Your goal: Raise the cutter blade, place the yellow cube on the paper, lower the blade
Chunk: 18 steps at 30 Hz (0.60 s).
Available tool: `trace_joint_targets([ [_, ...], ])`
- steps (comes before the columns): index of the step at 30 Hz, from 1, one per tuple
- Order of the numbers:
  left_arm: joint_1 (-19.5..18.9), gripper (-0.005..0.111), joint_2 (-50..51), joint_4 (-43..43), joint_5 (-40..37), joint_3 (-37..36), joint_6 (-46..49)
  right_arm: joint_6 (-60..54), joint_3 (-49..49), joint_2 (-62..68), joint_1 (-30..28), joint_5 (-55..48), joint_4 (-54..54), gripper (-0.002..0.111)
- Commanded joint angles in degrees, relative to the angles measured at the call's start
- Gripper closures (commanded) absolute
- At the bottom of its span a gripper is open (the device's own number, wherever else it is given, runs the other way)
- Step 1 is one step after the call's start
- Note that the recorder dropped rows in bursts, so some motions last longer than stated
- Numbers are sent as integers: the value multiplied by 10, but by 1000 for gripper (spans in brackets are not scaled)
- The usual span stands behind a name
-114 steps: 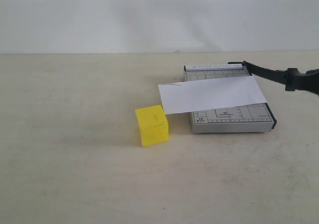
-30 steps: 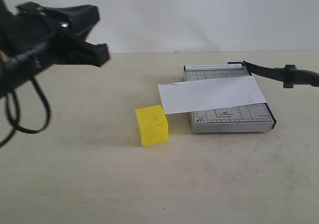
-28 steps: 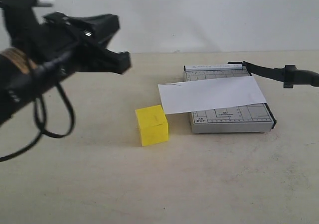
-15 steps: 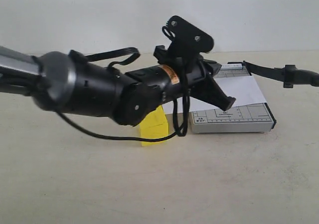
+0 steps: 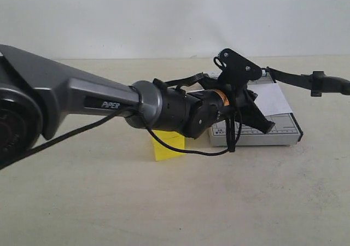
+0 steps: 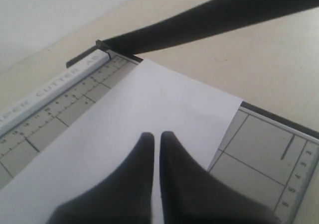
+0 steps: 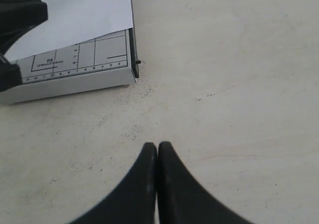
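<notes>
Inspection finds the long thin black cutter blade (image 5: pixel 295 79) standing raised at an angle from its far hinge. Its handle end points out to the right, clear of the grey gridded base board (image 5: pixel 281 132). Judgement: it is parked up so that the plain white rectangular sheet of paper (image 5: pixel 274 97), laid across the board, is open from above for the load. The bright, matte-faced yellow cube (image 5: pixel 165 147) rests on the pale table (image 5: pixel 219 202) just left of the board's near left corner, largely hidden behind the black left arm (image 5: pixel 180 112).

The left gripper (image 6: pixel 155 134) hangs over the paper, fingers pressed together and holding nothing. Its wrist view shows only white sheet beneath the tips. The yellow cube therefore lies well to the left of those fingers, behind the forearm in the exterior view, not between them. Judgement: placing has not begun, and the fingers must part and reach over to the cube.

The right gripper (image 7: pixel 157 145) hovers over bare table near the board's corner, fingers together and empty, apparently standing clear of the work.
</notes>
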<state>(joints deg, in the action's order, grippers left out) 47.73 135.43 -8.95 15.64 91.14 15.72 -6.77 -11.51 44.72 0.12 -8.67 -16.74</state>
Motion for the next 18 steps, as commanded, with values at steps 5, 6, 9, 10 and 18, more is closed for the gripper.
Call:
trace_joint_targets([
  [5,3,102,63,-6,-122,98,4,5,0,0,-1,2,-44,109],
  [6,4,102,70,-3,-127,108,4,5,-1,0,-1,2,-44,109],
  [9,7,102,81,-3,-130,127,4,5,-1,0,-1,4,-44,109],
  [10,8,102,84,-3,-130,132,4,5,-1,0,-1,4,-44,109],
  [18,23,102,101,1,-160,142,7,5,-1,0,-1,6,-44,109],
])
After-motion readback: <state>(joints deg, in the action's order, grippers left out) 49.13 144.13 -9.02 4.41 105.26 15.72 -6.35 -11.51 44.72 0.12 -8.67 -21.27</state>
